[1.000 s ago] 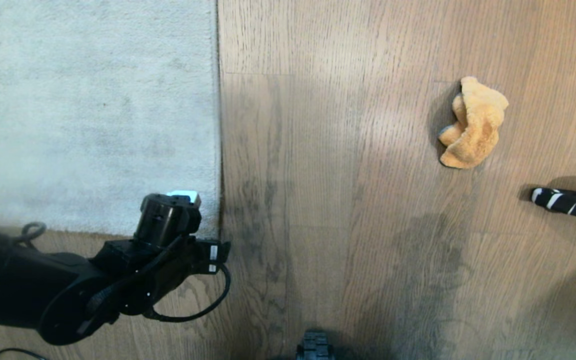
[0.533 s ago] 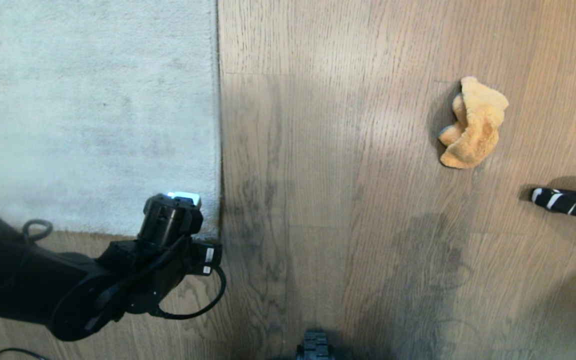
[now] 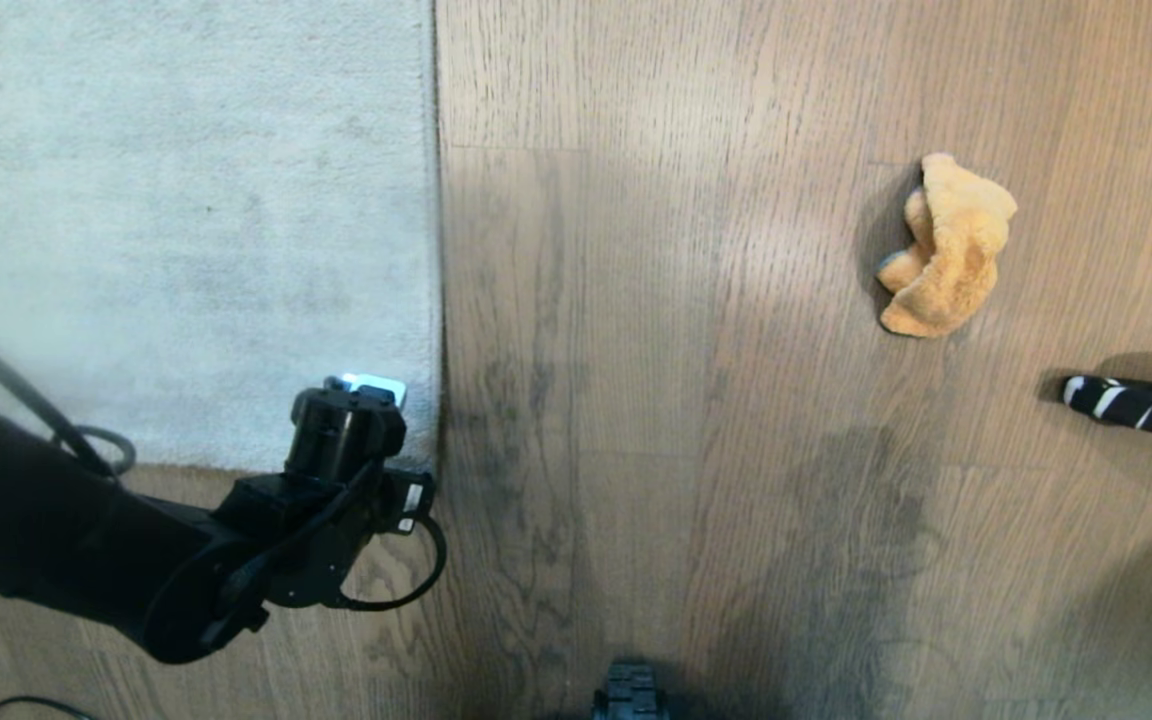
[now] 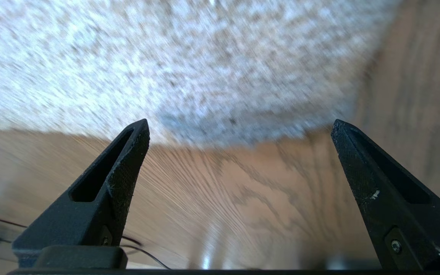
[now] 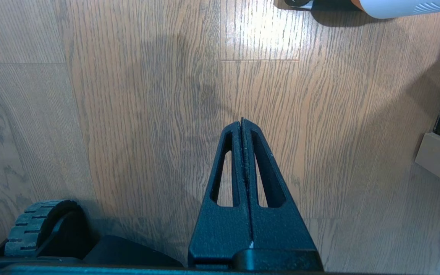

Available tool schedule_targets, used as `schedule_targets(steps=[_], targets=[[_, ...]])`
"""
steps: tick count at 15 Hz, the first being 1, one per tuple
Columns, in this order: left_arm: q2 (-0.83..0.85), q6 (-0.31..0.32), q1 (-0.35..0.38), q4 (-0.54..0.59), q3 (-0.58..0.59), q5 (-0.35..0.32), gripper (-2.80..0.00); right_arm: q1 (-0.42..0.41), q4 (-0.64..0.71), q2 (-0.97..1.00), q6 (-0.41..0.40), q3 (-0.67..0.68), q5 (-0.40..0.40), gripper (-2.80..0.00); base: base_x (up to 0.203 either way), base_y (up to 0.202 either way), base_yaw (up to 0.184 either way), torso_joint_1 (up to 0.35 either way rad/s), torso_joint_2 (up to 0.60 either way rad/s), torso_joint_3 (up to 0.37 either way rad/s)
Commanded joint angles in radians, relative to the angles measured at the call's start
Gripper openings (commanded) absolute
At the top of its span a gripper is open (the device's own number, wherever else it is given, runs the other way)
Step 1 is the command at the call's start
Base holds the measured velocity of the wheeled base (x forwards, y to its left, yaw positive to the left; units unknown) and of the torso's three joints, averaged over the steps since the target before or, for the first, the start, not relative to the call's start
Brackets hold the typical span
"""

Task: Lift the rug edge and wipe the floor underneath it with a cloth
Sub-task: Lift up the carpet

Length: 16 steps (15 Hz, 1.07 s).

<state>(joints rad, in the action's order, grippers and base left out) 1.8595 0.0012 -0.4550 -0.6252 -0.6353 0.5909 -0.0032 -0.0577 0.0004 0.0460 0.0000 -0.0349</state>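
The left tool [image 4: 239,128] is spread wide and holds nothing, poised over the rounded corner of the pale grey short-pile rug [image 4: 189,65], which lies flat on the brown wood-grain plank floor [image 3: 656,400]. Step in hand, as judged: approach to lift the rug edge. The next move calls for lowering one finger under the edge, then closing. The orange-tan plush cloth [image 3: 946,250] lies well apart on the floor. The right tool [image 5: 242,121] is closed and empty, parked.
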Motion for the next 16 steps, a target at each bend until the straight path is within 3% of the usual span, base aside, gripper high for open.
schedule_targets(steps=[1, 8, 16], targets=[[0.032, 0.022, 0.002, -0.035, 0.000, 0.018, 0.00, 0.000, -0.001, 0.001, 0.000, 0.000, 0.000, -2.80, 0.000, 0.000, 0.000, 0.000, 0.00, 0.000], [0.061, 0.085, 0.008, -0.135, -0.016, 0.020, 0.00, 0.000, -0.001, 0.001, 0.000, 0.000, 0.000, -2.80, 0.000, 0.000, 0.000, 0.000, 0.00, 0.000], [0.056, 0.043, -0.020, -0.135, -0.047, 0.018, 0.00, 0.000, -0.001, 0.001, 0.000, 0.000, 0.000, -2.80, 0.000, 0.000, 0.000, 0.000, 0.00, 0.000]])
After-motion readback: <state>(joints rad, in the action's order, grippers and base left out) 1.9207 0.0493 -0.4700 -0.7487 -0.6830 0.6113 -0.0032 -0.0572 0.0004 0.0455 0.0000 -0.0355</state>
